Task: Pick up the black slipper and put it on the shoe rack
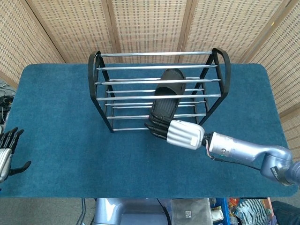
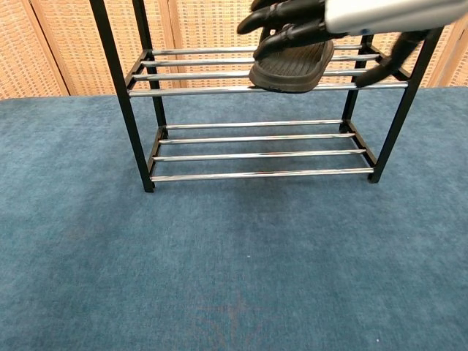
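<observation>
The black slipper (image 1: 168, 96) lies flat on the middle shelf of the black-framed shoe rack (image 1: 95, 70), under the top bars. In the chest view the slipper (image 2: 291, 66) rests across the chrome bars of the rack (image 2: 117, 95), its near end poking over the front bar. My right hand (image 1: 180, 132) hangs just in front of the rack with fingers apart, holding nothing. In the chest view the right hand (image 2: 344, 16) sits at the top edge, fingertips just above the slipper's near end. My left hand (image 1: 7, 152) hovers open above the table's left edge.
The rack stands at the back middle of the blue carpeted table (image 1: 56, 117). Its lower shelf (image 2: 256, 139) holds nothing. Wicker screens (image 1: 150, 23) close off the space behind the table.
</observation>
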`<state>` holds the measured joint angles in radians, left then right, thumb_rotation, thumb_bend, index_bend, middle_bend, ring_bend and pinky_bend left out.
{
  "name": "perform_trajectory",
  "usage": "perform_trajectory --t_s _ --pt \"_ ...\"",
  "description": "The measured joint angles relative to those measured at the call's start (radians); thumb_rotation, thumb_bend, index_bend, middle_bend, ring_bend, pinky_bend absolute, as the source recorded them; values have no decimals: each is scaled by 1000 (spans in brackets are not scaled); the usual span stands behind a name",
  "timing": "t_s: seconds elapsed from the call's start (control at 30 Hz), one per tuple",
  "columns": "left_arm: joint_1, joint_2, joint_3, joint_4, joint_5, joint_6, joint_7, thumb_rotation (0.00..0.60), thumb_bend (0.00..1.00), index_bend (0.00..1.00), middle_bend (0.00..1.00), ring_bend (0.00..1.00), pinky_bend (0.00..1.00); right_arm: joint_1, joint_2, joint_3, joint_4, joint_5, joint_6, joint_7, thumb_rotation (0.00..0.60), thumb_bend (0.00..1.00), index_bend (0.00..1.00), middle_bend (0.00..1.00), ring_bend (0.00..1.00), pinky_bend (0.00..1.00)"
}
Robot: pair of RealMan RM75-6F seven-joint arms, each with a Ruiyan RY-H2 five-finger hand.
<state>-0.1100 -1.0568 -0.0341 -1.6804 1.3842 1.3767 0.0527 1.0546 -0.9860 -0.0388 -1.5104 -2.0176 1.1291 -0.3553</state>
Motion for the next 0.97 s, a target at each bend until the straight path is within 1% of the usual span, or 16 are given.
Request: perform_trajectory --t_s 0.03,0.1,0.17,0.23,0.33,0.53,0.67,0.77,0.97 --pt "2 0 1 0 6 5 0 600 241 0 0 0 0 -35 0 -4 -4 1 48 -1 600 160 9 0 0 0" --pt "5 0 4 0 22 16 -1 600 240 0 0 0 0 -96 -4 -9 -8 10 122 2 600 59 0 0 0 0" --pt "9 -1 7 3 42 33 -3 600 239 0 0 0 0 -176 -14 -17 -13 37 206 16 600 7 0 0 0 0" --pt "15 -5 10 9 71 60 -8 600 240 0 0 0 0 -265 -30 -27 -17 82 282 35 600 0 0 0 0 0" --pt "28 -14 18 20 114 105 -17 600 240 0 0 0 0 -394 -58 -46 -24 159 365 66 600 0 0 0 0 0" --pt "53 -31 36 40 188 170 -23 600 238 0 0 0 0 -629 -107 -89 -64 355 446 150 600 0 0 0 0 0" --pt "62 -46 40 57 220 202 -23 600 235 0 0 0 0 -734 -140 -98 -82 459 484 213 600 0 0 0 0 0" --pt "71 -57 43 69 239 227 -23 600 235 0 0 0 0 -793 -171 -91 -79 509 511 234 600 0 0 0 0 0" --pt "83 -53 48 62 241 236 -23 600 235 0 0 0 0 -865 -213 -49 -75 539 572 206 600 0 0 0 0 0"
